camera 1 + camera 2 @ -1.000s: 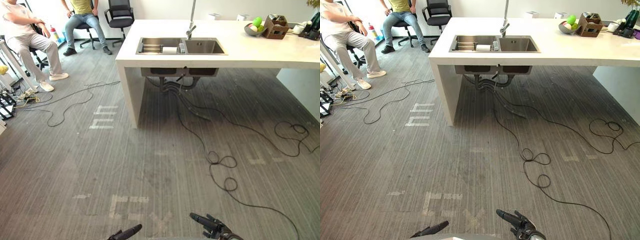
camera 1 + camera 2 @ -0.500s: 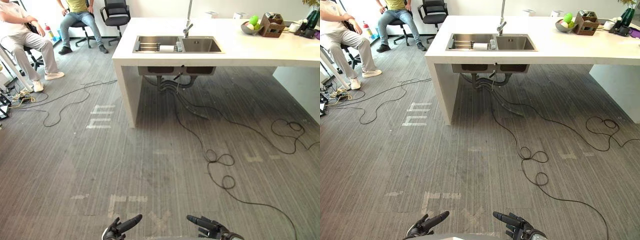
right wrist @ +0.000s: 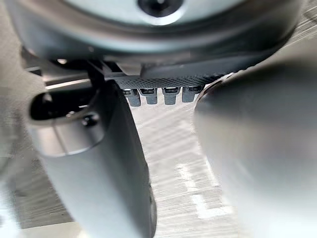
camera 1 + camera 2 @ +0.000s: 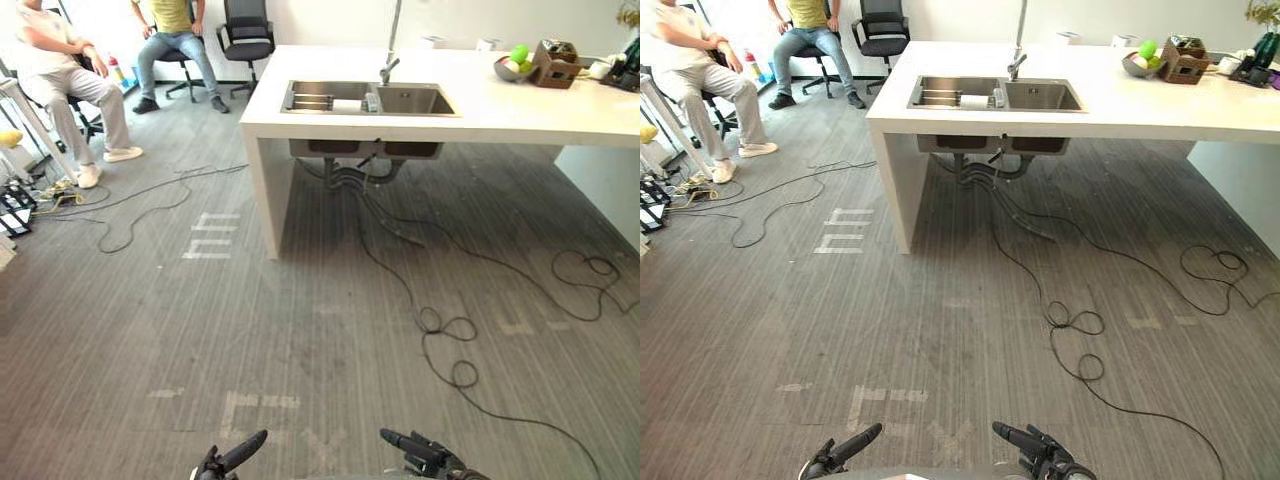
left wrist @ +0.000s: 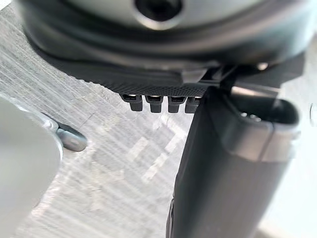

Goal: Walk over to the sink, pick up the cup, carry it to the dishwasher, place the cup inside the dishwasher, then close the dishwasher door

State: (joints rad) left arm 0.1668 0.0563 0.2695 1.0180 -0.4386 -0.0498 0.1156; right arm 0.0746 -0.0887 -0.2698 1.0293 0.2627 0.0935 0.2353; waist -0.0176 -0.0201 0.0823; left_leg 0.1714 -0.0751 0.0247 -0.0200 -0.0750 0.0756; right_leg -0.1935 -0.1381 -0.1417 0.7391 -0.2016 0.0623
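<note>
A white counter (image 4: 480,115) stands far ahead across the grey floor, with a steel double sink (image 4: 368,98) and a tall tap (image 4: 388,68) set in it. Something white and cup-like (image 4: 347,104) lies in the sink's left basin by the divider. My left hand (image 4: 232,460) and right hand (image 4: 420,452) hang low at the near edge of the eye views, well short of the counter. Both are open and hold nothing. In the wrist views the left hand's thumb (image 5: 223,168) and the right hand's thumb (image 3: 94,168) stick out straight over the floor.
Two people (image 4: 70,80) sit on chairs at the far left beside a vacant office chair (image 4: 247,35). Loose cables (image 4: 130,215) lie on the floor there. A fruit bowl (image 4: 512,66) and a brown box (image 4: 556,62) stand on the counter's right end. Pale tape marks (image 4: 212,237) dot the floor.
The whole picture has swayed a little, so the camera moved. Both hands stay low and open at the near edge.
</note>
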